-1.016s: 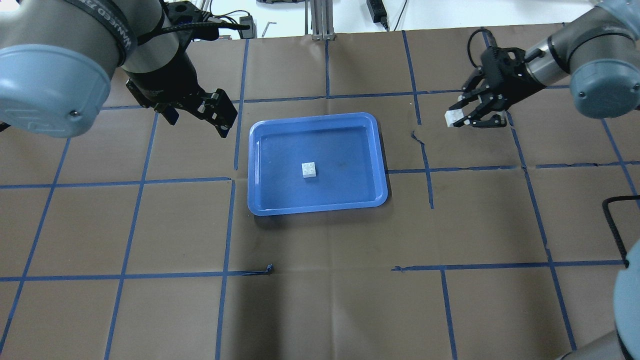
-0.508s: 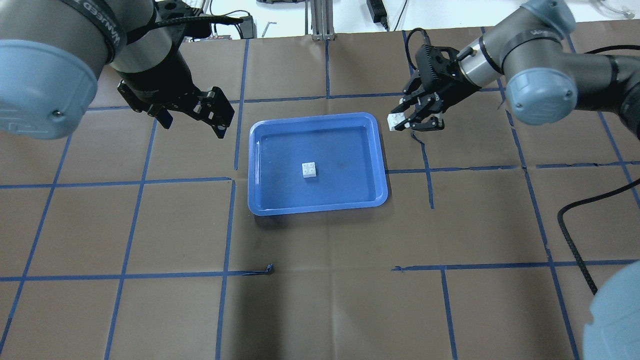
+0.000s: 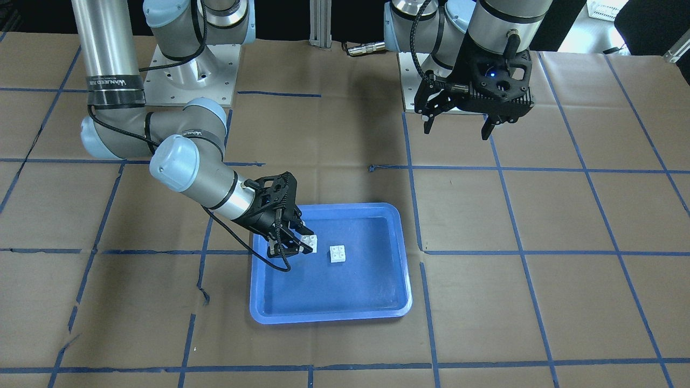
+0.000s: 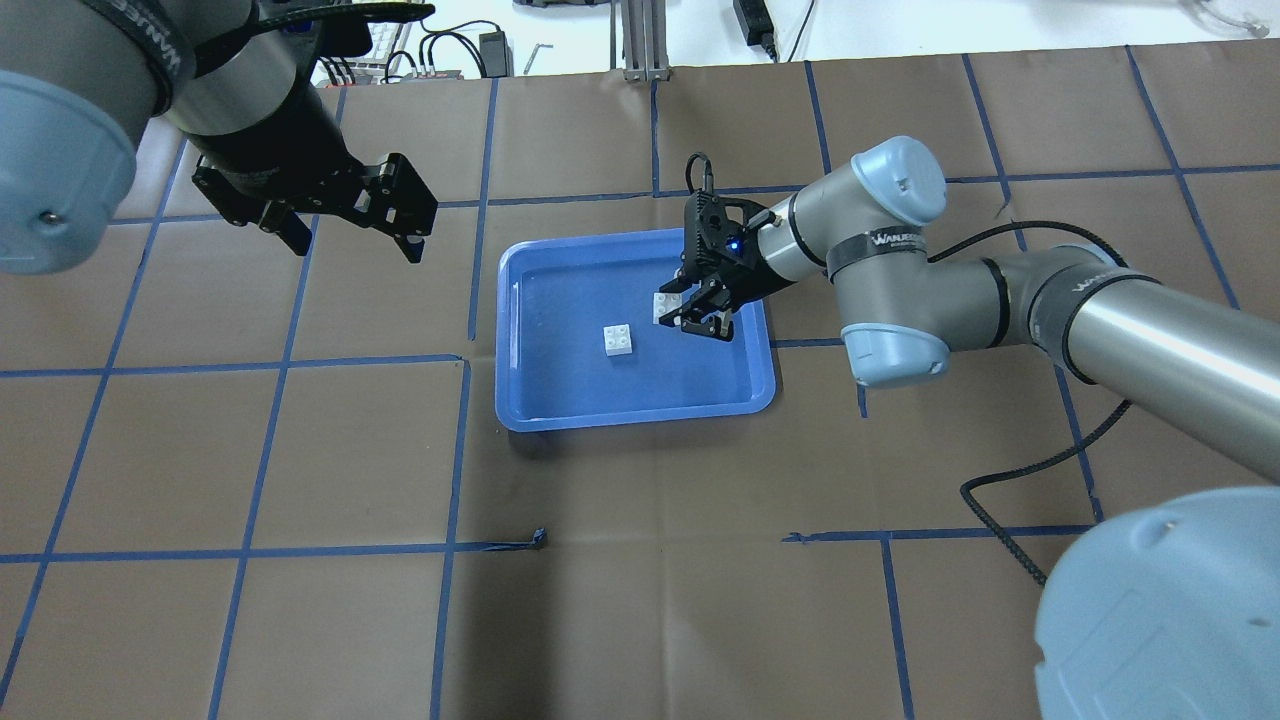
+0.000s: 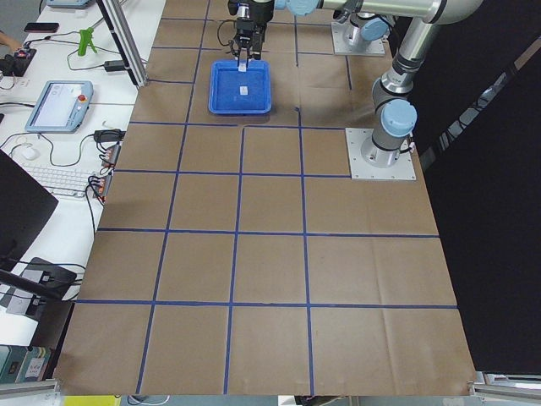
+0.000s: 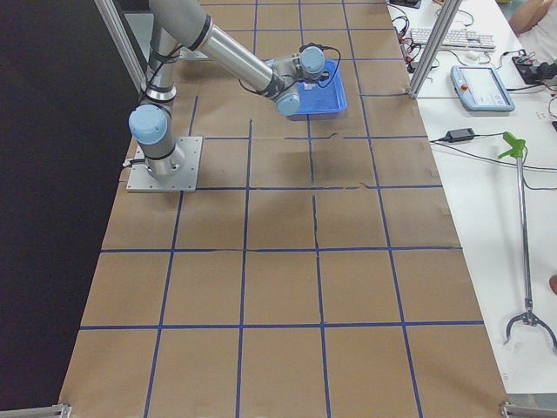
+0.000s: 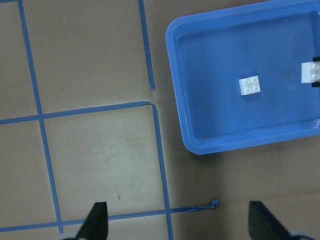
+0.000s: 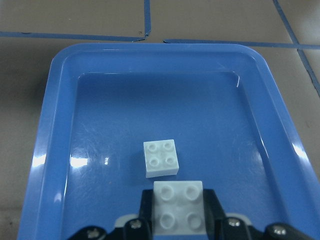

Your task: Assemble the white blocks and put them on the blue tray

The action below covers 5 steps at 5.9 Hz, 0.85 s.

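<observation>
The blue tray (image 4: pixel 620 418) lies at the table's middle, also in the front view (image 3: pixel 329 317). One white 2x2 block (image 4: pixel 619 340) lies studs up near the tray's centre; it also shows in the front view (image 3: pixel 338 253) and both wrist views (image 7: pixel 250 85) (image 8: pixel 160 158). My right gripper (image 4: pixel 690 312) is shut on a second white block (image 4: pixel 664 307) and holds it over the tray's right part, just right of the lying block and apart from it. Its fingers (image 8: pixel 146 205) flank the held block (image 8: pixel 178 207). My left gripper (image 4: pixel 350 225) is open and empty, high, left of the tray.
Brown paper with a blue tape grid covers the table. A loose curl of tape (image 4: pixel 540 538) lies in front of the tray. The right arm's black cable (image 4: pixel 1000 520) hangs over the right half. The arm bases (image 3: pixel 188 75) stand in front of the tray.
My right gripper has carried its white block leftward, from beyond the tray's right rim to over the tray beside the lying block. My left gripper has drifted a little left and back.
</observation>
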Available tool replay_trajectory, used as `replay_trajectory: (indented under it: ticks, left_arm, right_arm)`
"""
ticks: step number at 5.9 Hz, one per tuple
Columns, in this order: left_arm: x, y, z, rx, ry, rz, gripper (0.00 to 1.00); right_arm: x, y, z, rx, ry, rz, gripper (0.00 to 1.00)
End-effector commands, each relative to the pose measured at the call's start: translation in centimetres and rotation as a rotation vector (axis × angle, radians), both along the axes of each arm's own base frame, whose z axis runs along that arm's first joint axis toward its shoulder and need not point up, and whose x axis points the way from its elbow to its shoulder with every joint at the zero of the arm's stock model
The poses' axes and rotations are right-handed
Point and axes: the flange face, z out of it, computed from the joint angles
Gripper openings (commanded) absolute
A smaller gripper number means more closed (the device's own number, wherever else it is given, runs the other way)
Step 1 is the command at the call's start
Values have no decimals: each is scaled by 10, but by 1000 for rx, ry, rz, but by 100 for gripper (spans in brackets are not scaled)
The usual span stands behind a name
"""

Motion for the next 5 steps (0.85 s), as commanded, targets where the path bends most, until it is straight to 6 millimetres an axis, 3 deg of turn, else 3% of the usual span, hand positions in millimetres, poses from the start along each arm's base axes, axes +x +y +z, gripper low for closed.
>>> replay_trajectory:
  ticks: [1, 2, 3, 5]
  left_arm:
    - [0, 0, 0, 1, 0, 1, 99]
    - [0, 0, 0, 1, 0, 1, 99]
    - [1, 0, 0, 1, 0, 2, 99]
    - [1, 0, 0, 1, 0, 2, 99]
  right_arm:
    - [7, -3, -30, -16, -1, 10, 22]
    - [7, -5, -30, -20, 0, 17, 22]
    - [9, -5, -43, -14, 6, 42, 22]
    - [20, 1, -45, -11, 7, 57, 22]
